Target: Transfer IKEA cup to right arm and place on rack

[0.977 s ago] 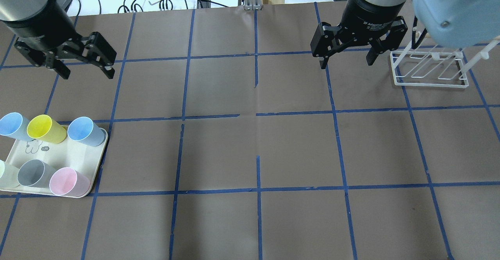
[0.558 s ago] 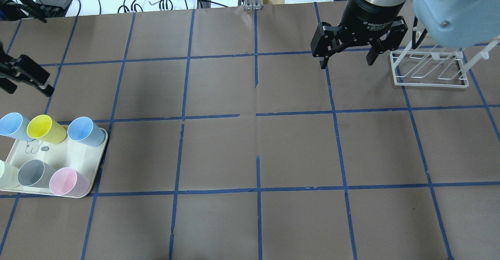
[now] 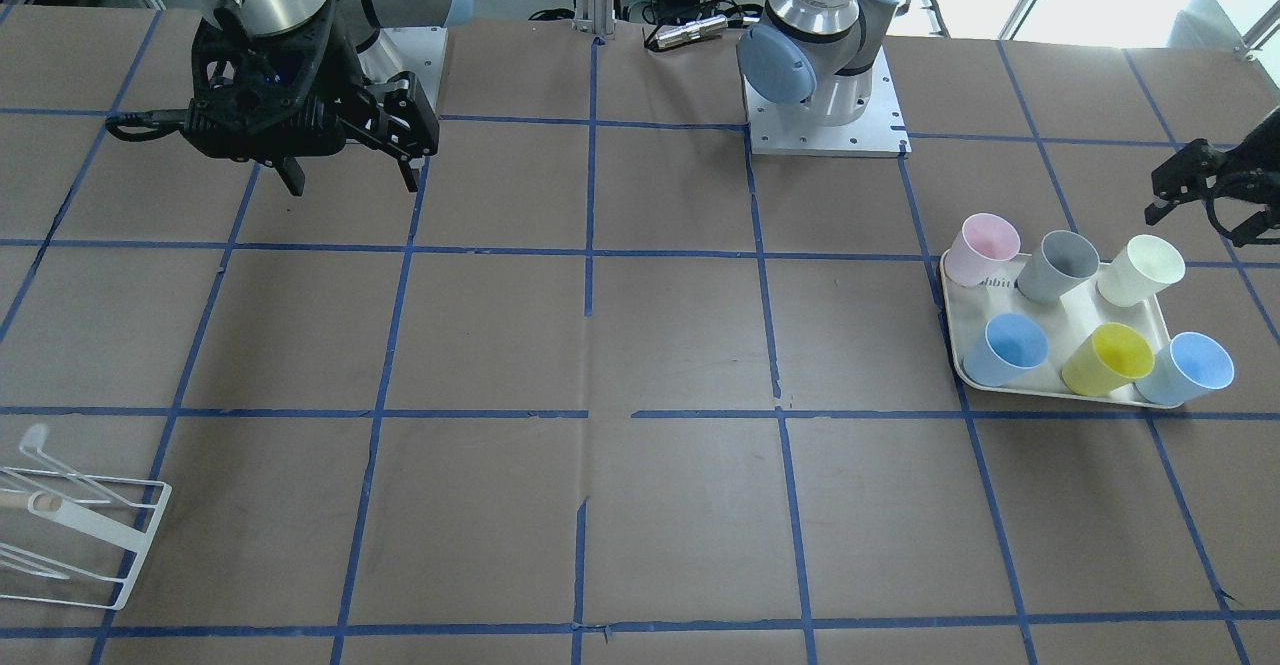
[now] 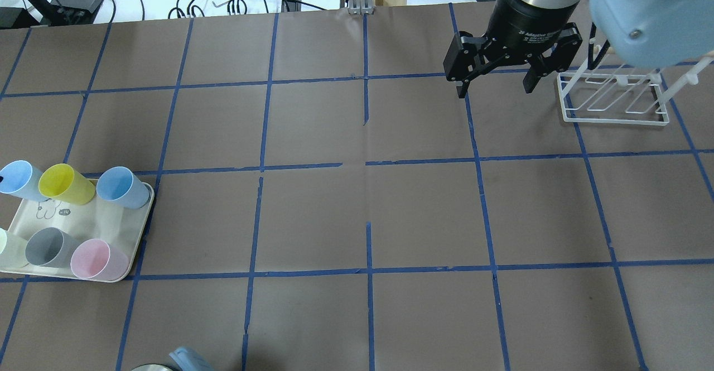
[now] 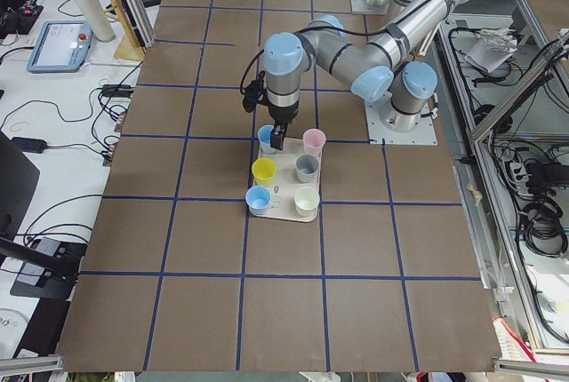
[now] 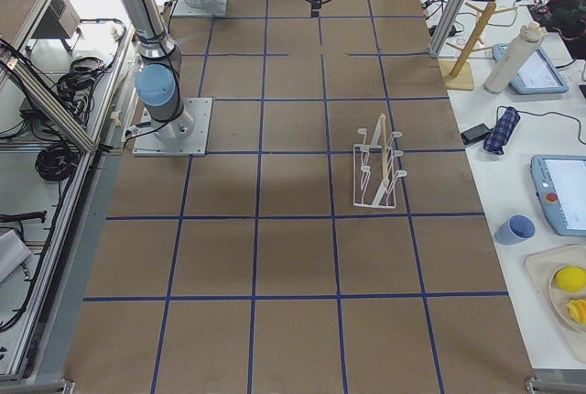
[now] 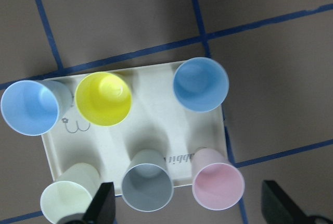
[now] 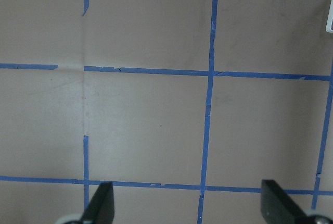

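My left pincer (image 3: 1200,200) hangs spread wide above the tray (image 7: 151,130) of six cups. The cream cup (image 7: 66,202) stands upright almost beneath one finger (image 7: 103,206). My right pincer (image 4: 493,87), spread and empty, hovers high above bare table, well away from the rack (image 4: 613,115).

Table (image 4: 357,215): flat top covered in brown paper, divided into squares by blue tape (image 4: 368,271). Directly on it: a cream tray (image 4: 95,220) at the robot's left end; a white wire rack (image 4: 613,97) at the right end, standing well apart from the tray; two white mounting plates (image 3: 870,125) under the arm bases
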Controlling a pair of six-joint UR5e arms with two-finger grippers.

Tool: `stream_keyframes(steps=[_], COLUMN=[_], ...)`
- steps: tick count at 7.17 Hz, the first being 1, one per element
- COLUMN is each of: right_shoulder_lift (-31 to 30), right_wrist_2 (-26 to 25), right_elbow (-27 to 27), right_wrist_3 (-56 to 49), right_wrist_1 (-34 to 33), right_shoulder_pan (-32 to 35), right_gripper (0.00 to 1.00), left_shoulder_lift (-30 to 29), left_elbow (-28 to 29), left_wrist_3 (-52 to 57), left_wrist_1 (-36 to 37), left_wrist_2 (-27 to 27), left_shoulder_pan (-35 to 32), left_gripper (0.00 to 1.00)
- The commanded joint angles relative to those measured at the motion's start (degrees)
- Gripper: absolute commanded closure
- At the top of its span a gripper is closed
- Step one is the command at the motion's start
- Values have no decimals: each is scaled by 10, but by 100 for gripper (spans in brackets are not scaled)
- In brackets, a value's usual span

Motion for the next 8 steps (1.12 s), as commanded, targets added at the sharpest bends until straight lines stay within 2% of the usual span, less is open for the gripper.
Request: stream_keyframes(steps=[1,3,5,8], right_shoulder_lift=[0,0,-3,-4], right_wrist_2=[0,0,0,0], right_elbow=[0,0,1,2], right_wrist_3=[-1,0,0,1], right_wrist_1=[0,-1,-1,-1], right_shoulder_pan=[0,0,0,0], right_gripper=[0,0,0,0], left_shoulder_lift=[-34,-88,-130,-150], left_elbow=[-8,-13,-17,-26], left_wrist_3=[87,104,120,117], left_wrist_1=[40,123,156,170], left_wrist_2=[-2,3,2,3], left_shoulder_pan=[80,100,115,118], left_gripper=[0,0,0,0])
